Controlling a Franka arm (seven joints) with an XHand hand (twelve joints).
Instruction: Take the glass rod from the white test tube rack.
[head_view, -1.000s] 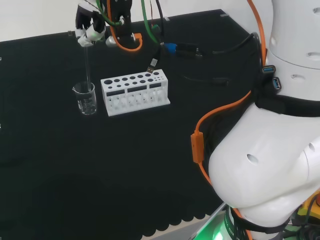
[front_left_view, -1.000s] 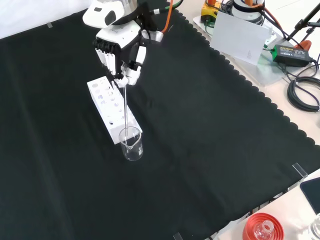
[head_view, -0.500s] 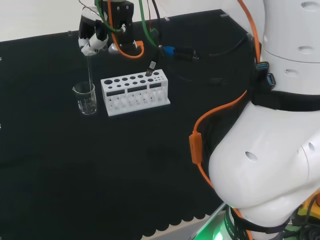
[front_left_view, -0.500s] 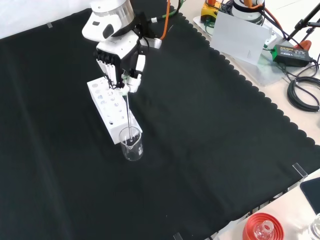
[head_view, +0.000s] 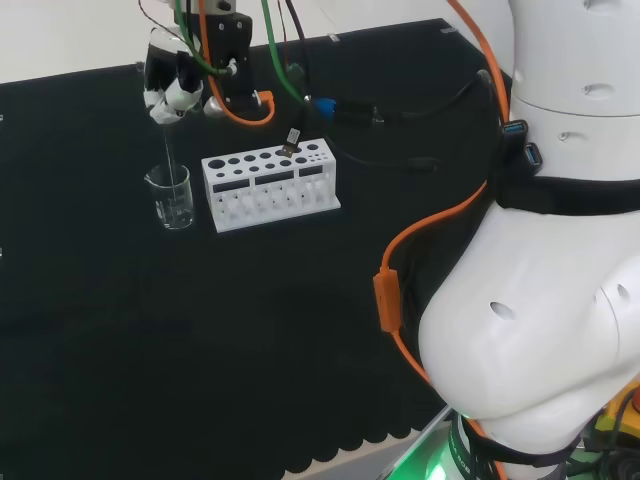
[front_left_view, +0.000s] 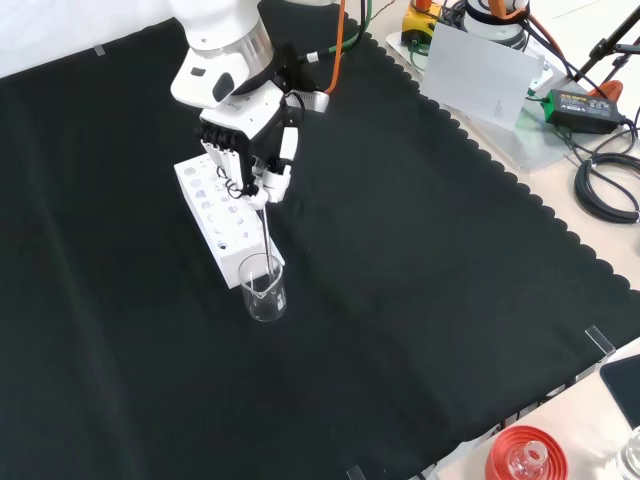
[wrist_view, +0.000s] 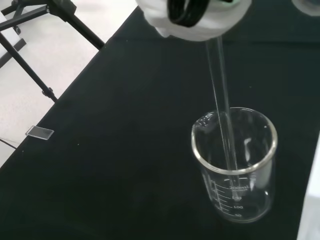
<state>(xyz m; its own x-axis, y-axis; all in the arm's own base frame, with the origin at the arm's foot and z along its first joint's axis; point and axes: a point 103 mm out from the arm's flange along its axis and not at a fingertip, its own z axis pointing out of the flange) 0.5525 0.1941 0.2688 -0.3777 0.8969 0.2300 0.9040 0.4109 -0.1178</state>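
Head view, left to right: hand (head_view: 168, 88), fingers pinching top of glass rod (head_view: 169, 158). Rod hangs near-vertical below fingers, lower end inside beaker (head_view: 172, 197). White test tube rack (head_view: 268, 187) just beside, rod already out.

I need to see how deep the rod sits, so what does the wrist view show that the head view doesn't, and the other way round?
Wrist view: the glass rod passes the beaker rim and its lower end sits low inside, with printed graduations on the wall. Head view: the white test tube rack stands just right of the beaker, and the hand pinches the rod's top above it. Both show the rod held nearly upright with its lower end in the beaker, on black cloth.
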